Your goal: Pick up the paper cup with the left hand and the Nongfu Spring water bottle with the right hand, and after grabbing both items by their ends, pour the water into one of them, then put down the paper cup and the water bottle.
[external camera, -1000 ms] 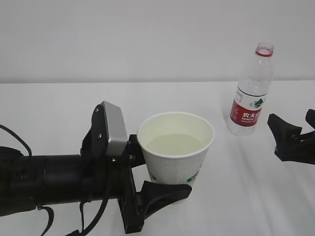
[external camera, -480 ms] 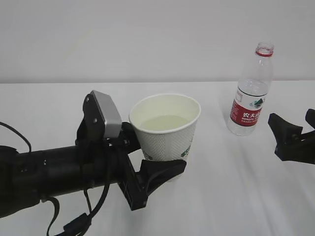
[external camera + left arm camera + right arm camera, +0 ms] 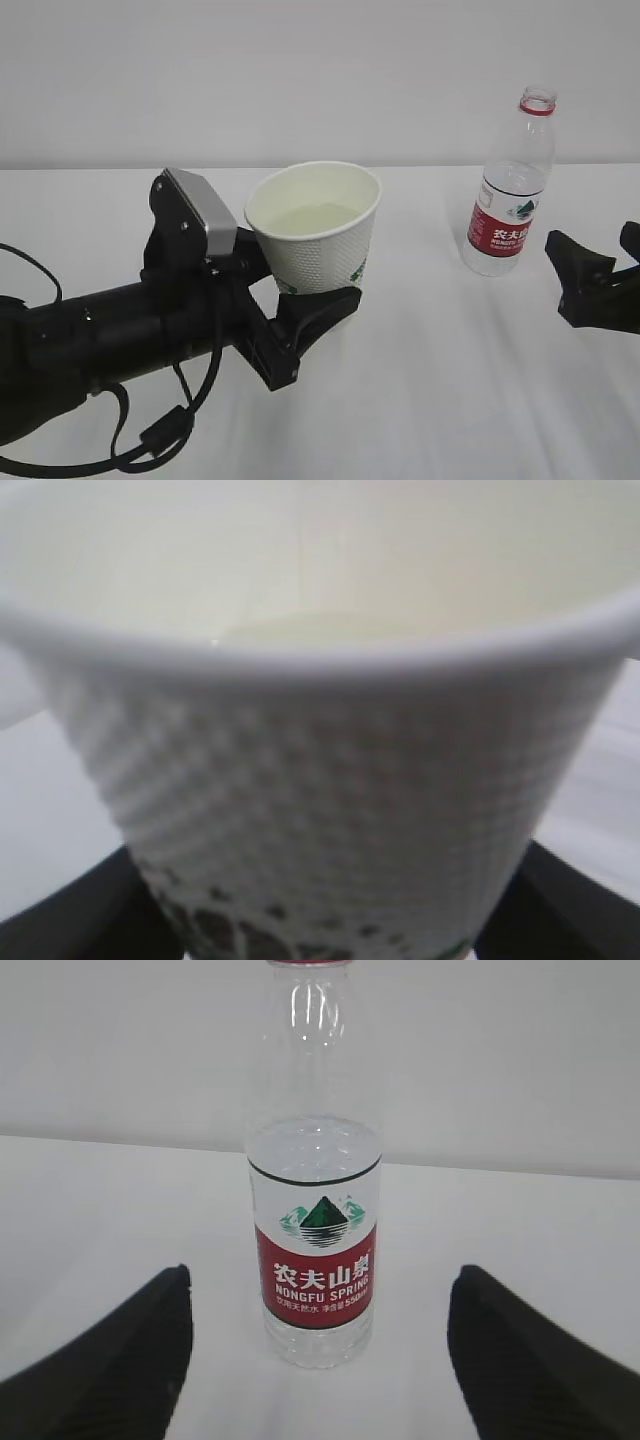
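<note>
Clamped low around the paper cup [image 3: 315,230], the left hand [image 3: 300,315] holds it clear of the white table [image 3: 440,400], water [image 3: 316,216] visible inside and the rim leaning slightly toward the arm. Off to its far side, the right hand [image 3: 600,275] sits with jaws spread wide and nothing between them, the capless Nongfu Spring water bottle [image 3: 315,1210] standing upright just ahead of its fingertips [image 3: 110,1360]. Any further lean or a jolt on setting down could slop water over the rim; a squeeze might buckle the thin wall. Bare tabletop lies beneath and around the cup, well apart from the bottle.
</note>
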Robot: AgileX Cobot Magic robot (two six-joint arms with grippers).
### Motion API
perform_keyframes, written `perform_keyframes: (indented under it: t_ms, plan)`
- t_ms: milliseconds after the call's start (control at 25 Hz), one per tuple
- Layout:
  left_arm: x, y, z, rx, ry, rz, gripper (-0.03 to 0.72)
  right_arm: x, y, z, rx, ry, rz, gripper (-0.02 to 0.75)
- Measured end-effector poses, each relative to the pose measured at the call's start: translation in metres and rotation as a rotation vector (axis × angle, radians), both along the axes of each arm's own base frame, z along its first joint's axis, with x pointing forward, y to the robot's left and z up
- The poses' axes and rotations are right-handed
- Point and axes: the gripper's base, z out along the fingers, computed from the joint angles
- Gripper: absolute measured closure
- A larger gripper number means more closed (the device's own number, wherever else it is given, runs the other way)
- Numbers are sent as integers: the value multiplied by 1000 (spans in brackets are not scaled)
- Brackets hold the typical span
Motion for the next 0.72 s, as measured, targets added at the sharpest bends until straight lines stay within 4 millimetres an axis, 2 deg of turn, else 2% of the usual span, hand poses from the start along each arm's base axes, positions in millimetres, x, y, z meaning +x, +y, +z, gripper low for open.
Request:
perform_keyframes:
  t_ms: [360,720]
  plan:
    - [10,8,1,-1,-19,93,141,0,0,0,0,0,0,143]
    - [24,24,1,0,-20,166,141,0,0,0,0,-1,0,143]
